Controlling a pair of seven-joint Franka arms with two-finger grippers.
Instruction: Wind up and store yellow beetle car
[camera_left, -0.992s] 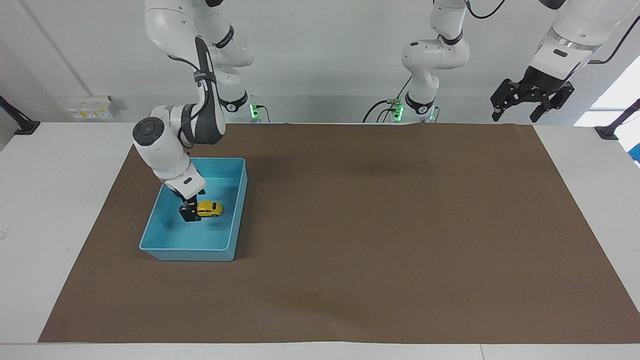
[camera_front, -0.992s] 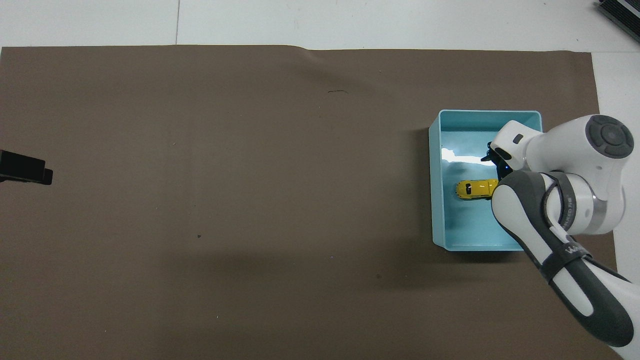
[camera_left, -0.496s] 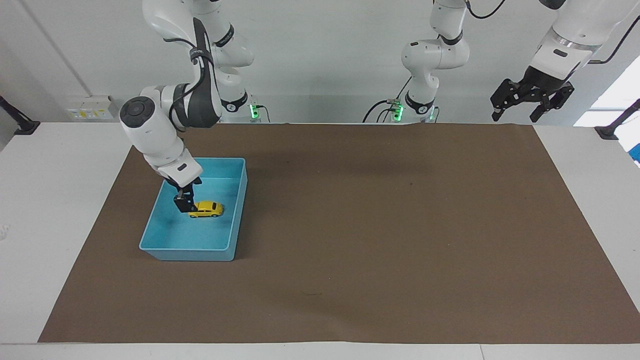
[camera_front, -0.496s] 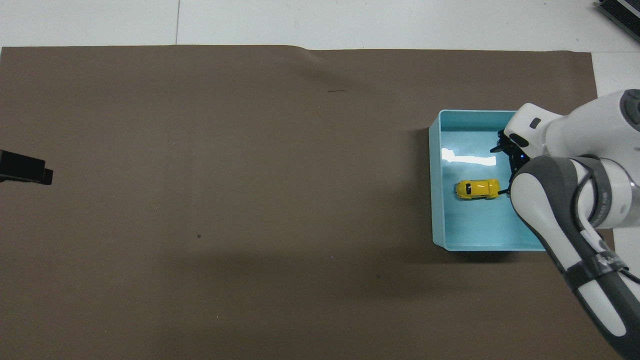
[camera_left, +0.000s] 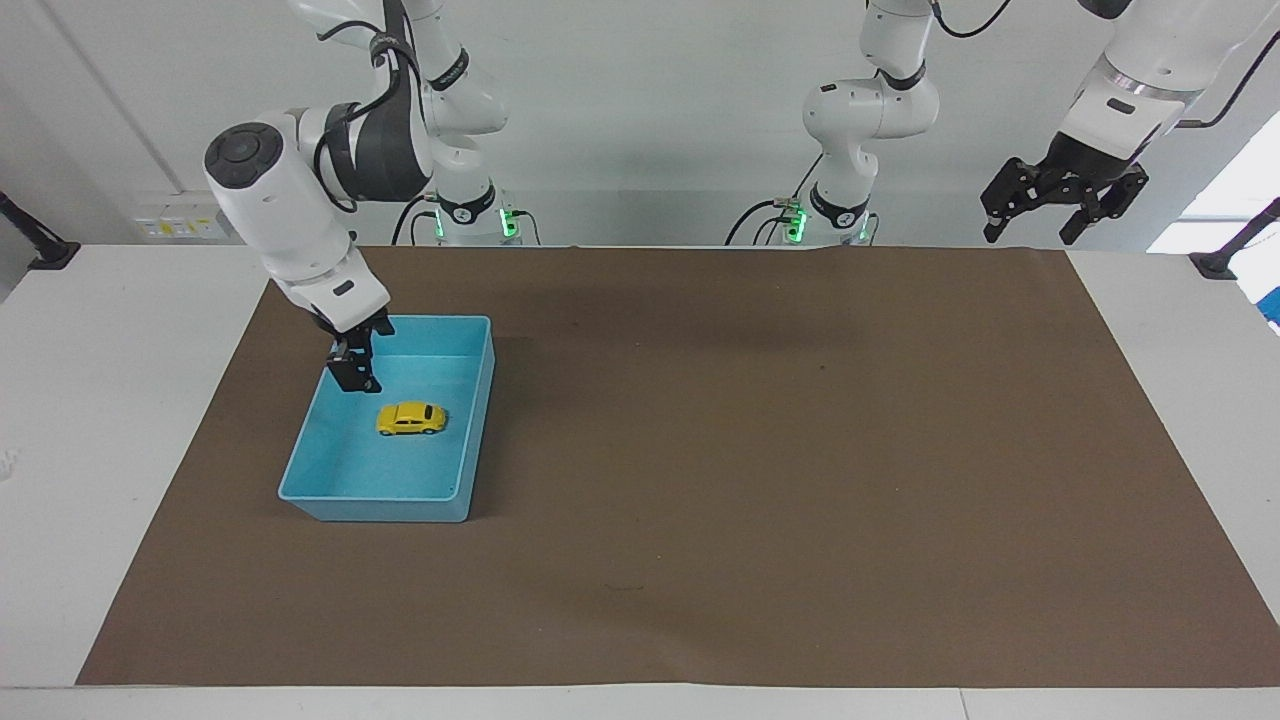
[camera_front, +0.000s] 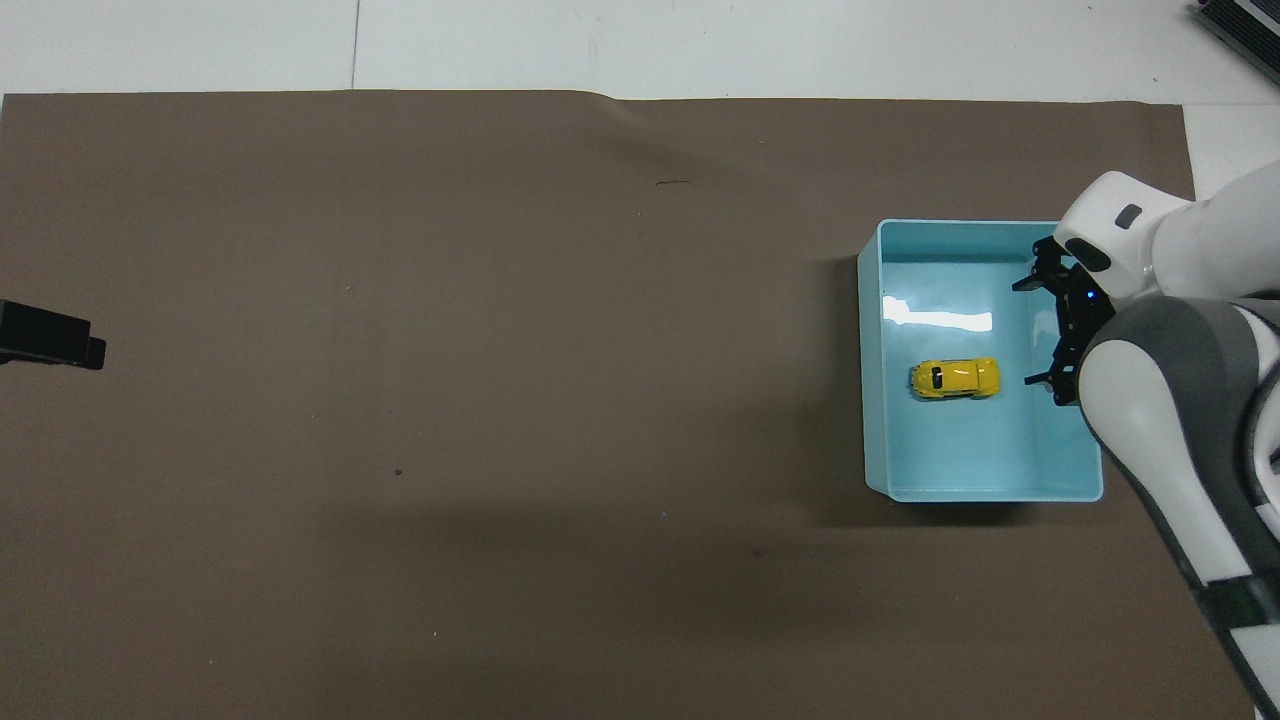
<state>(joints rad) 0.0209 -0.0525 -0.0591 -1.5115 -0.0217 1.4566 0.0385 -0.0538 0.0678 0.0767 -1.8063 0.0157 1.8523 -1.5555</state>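
Tiny yellow car (camera_left: 411, 418), rounded beetle-shaped body, dark windows and small dark wheels, standing upright on its wheels on the floor of a shallow light-blue bin (camera_left: 470, 430), roughly mid-floor, lengthwise across the bin, clear of all four walls with bare blue floor on every side. Much smaller than the bin. In the overhead view the same car (camera_front: 954, 378) shown with a glossy roof and a dark window patch at one end, a bright glare streak on the bin (camera_front: 872, 400) floor just farther from the robots. Bin open-topped with low straight walls, resting on a brown mat (camera_left: 760, 450) toward the right arm's end of the table (camera_left: 110, 420), its edges roughly square to the mat's. Large stretch of bare mat from the bin all the way to the left arm's end; white table edge exposed around the mat. Right gripper (camera_left: 357, 377) raised over the bin's side toward the right arm's end, above wall height, apart from the car, fingers spread open and holding nothing; seen from above, right gripper (camera_front: 1046, 332) over the bin's wall toward the right arm's end. Left gripper (camera_left: 1062, 212) waiting high over the table's edge at the left arm's end, well apart from everything, fingers open and empty.
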